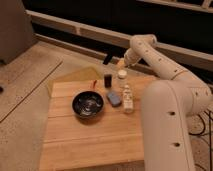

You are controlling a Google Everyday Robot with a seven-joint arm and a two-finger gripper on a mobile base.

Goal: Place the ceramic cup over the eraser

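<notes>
The off-white ceramic cup (121, 75) stands near the far edge of the wooden table (95, 140). Just left of it, a small gap away, the dark eraser (108, 80) stands upright. My gripper (122, 64) hangs directly above the cup at the end of the white arm that arches in from the right. It is well above the cup's rim. It does not grip the cup.
A black bowl (88, 104) sits left of centre. A flat grey-blue object (114, 98) and a small clear bottle (128, 98) lie in front of the cup and eraser. A small red item (93, 83) lies by the far left edge. The arm's thick white segment (170, 125) covers the table's right side.
</notes>
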